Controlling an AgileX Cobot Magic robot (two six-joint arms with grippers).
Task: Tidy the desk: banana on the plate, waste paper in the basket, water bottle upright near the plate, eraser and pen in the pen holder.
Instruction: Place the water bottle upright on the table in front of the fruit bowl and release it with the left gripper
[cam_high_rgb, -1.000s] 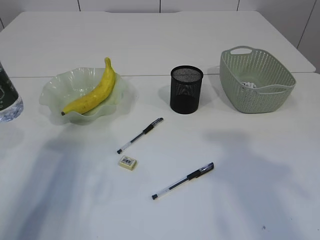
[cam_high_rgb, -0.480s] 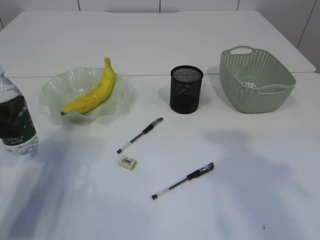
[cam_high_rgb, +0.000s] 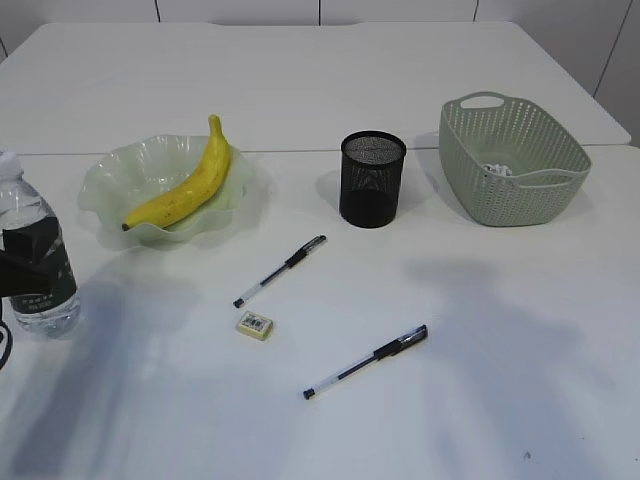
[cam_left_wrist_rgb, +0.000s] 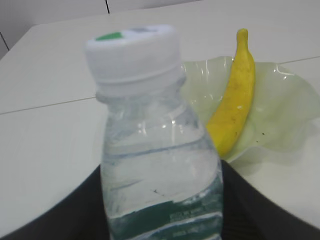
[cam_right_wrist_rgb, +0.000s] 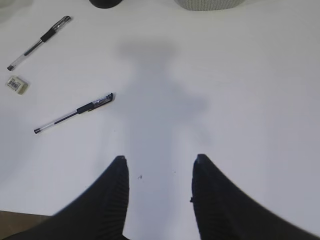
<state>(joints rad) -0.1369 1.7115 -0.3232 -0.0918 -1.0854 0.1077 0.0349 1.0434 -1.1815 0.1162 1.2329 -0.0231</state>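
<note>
Gripping clear plastic water bottle with white cap and dark green label (cam_high_rgb: 36, 255), upright at far left of white counter (cam_high_rgb: 330, 80), just left of the plate and a little nearer the camera. Left hand (cam_high_rgb: 12, 272) pinching it at label height; only a dark edge of the hand showing in exterior view.

Judging handling: bottle looking nearly full, so fairly heavy and top-steady once set down; thin ribbed wall likely yielding under squeeze, smooth label possibly slippery. Holding at the label band, low on the body, seeming soundest.

Yellow banana (cam_high_rgb: 185, 185) lying in pale green wavy-edged translucent plate (cam_high_rgb: 100, 180). Two clear pens with black caps (cam_high_rgb: 281, 270) and (cam_high_rgb: 366, 362) lying flat, light, thin, prone to rolling; taking at mid-barrel. Small cream eraser with printed label (cam_high_rgb: 255, 325) lying between them, low and light. Black mesh pen holder (cam_high_rgb: 372, 180) standing empty-looking. Grey-green perforated plastic basket (cam_high_rgb: 512, 160) holding something white, likely waste paper (cam_high_rgb: 498, 170).

Left wrist view giving cap and waterline close up, dark jaws flanking the bottle's sides. Right wrist view showing right hand (cam_right_wrist_rgb: 159, 172) spread, holding nothing, hovering over bare counter near the closer pen; absent from exterior view.
</note>
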